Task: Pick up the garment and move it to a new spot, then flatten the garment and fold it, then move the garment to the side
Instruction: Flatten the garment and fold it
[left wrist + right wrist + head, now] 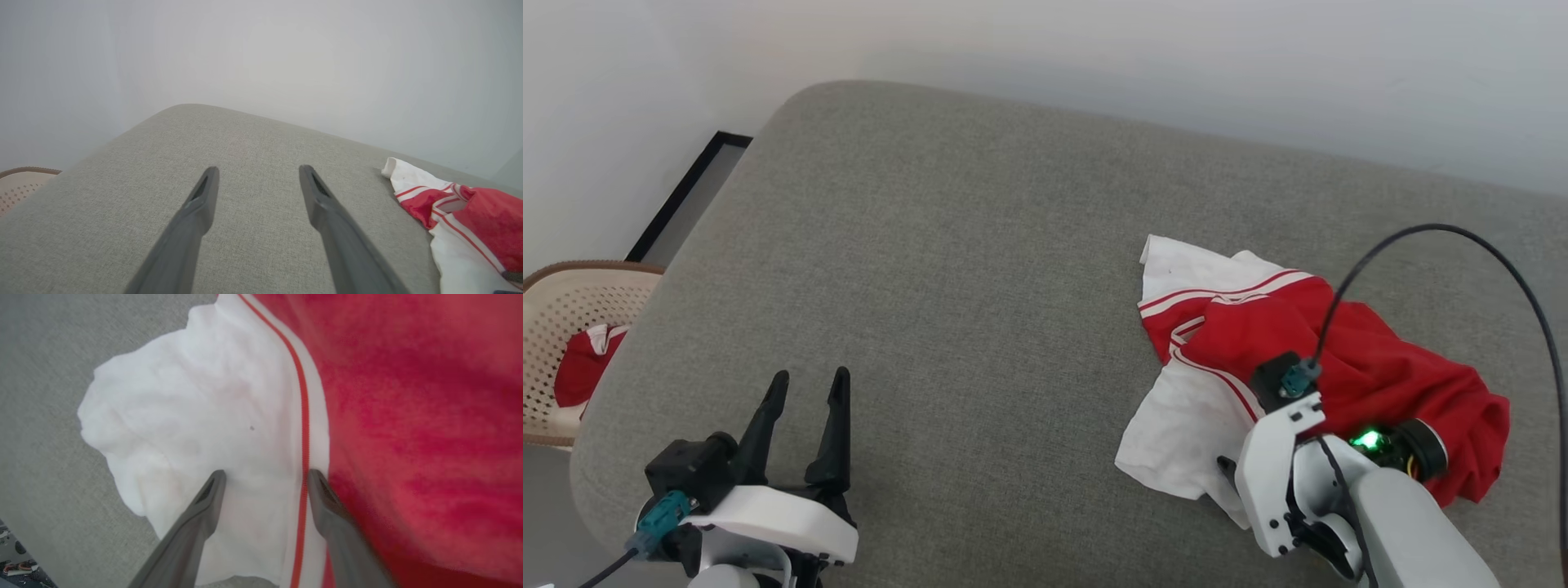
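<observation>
**Shirt in a heap at the cushion's right end, my right hand open over its sleeve**

The shirt (1372, 359) lies crumpled on the grey cushion (980, 245), toward its right end and closer to the front edge than to the wall side. A white sleeve (196, 416) spills out toward the middle, and the red body is bunched up behind it.

My right hand (265, 477) points down at the cloth, fingers spread wide and holding nothing. The two tips straddle white sleeve fabric, with the red stripe (303, 428) running just inside one of them. I cannot tell whether the tips already press into the cloth or sit just above it.

I judge the pickup is the step in hand. To do it well I should push both tips down into the fabric until a fold rises between them, then close. Catching the seam at the stripe would give a thicker, firmer bite than a single layer of sleeve, which could slip out. I should lift straight up so the heap unfurls instead of dragging along the cushion.

My right forearm comes in from the front right corner, wrist bent steeply downward over the shirt. My left hand (810, 376) waits near the front left corner, well apart from the shirt, fingers wide, empty and pointing across bare cushion.
</observation>
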### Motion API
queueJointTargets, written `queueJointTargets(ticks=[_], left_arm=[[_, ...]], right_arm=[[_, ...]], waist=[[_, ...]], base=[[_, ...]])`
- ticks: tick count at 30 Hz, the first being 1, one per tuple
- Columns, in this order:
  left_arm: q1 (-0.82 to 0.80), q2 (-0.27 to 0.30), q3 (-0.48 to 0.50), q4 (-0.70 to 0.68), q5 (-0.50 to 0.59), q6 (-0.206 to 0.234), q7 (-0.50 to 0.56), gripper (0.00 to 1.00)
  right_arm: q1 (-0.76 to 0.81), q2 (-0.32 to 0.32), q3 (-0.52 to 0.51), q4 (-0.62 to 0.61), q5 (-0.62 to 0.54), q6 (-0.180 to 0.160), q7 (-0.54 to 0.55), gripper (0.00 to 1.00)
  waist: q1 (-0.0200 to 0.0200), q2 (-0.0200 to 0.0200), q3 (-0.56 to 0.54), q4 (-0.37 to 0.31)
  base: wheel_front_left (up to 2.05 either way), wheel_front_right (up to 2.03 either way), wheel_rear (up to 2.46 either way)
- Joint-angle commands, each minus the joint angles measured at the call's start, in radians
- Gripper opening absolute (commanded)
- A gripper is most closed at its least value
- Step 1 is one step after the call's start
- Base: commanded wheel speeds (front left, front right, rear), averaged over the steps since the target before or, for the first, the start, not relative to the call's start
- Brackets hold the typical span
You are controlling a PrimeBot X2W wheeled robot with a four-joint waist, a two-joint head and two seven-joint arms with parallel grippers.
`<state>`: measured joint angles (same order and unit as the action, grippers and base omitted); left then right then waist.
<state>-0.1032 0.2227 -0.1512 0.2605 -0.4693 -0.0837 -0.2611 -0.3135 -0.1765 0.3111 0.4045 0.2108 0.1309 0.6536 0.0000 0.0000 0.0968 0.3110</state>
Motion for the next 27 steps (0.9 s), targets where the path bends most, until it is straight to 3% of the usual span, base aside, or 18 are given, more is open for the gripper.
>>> queueJointTargets(ticks=[1,6,7,8,13,18,27], left_arm=[[-0.017,-0.004,0.01,-0.001,0.015,-0.006,-0.005,1.0],[-0.019,-0.027,0.031,0.006,0.031,-0.019,-0.005,1.0],[-0.018,-0.03,0.035,0.007,0.034,-0.021,-0.005,1.0],[-0.018,-0.034,0.04,0.009,0.037,-0.022,-0.005,1.0],[-0.009,-0.043,0.058,0.012,0.048,-0.03,-0.005,1.0],[0.012,-0.039,0.085,0.006,0.059,-0.036,-0.005,1.0],[0.05,-0.026,0.11,0.001,0.071,-0.041,-0.005,1.0]], right_arm=[[-0.009,-0.007,0.016,0.029,0.002,0.0,0.001,1.0],[-0.032,-0.016,0.08,0.132,0.018,0.0,-0.006,1.0],[-0.037,-0.018,0.1,0.145,0.025,0.0,-0.01,0.39],[-0.046,-0.022,0.11,0.154,0.029,0.0,-0.018,0.0],[-0.082,-0.036,0.14,0.147,0.064,0.0,-0.045,0.0],[-0.111,-0.07,0.153,0.053,0.114,0.0,-0.04,0.0],[-0.046,-0.162,0.051,-0.176,0.132,0.0,0.049,0.0]], waist=[[0.0,0.0,0.007,0.002],[0.0,0.0,0.015,0.0],[0.0,0.0,0.015,-0.001],[0.0,0.0,0.015,-0.003],[0.0,0.0,0.006,-0.015],[0.0,0.0,-0.008,-0.046],[0.0,0.0,-0.037,-0.107]], base=[[0.0,0.0,0.0],[0.0,0.0,0.0],[0.0,0.0,0.0],[0.0,0.0,0.0],[0.0,0.0,0.0],[0.0,0.0,0.0],[0.0,0.0,0.0]])
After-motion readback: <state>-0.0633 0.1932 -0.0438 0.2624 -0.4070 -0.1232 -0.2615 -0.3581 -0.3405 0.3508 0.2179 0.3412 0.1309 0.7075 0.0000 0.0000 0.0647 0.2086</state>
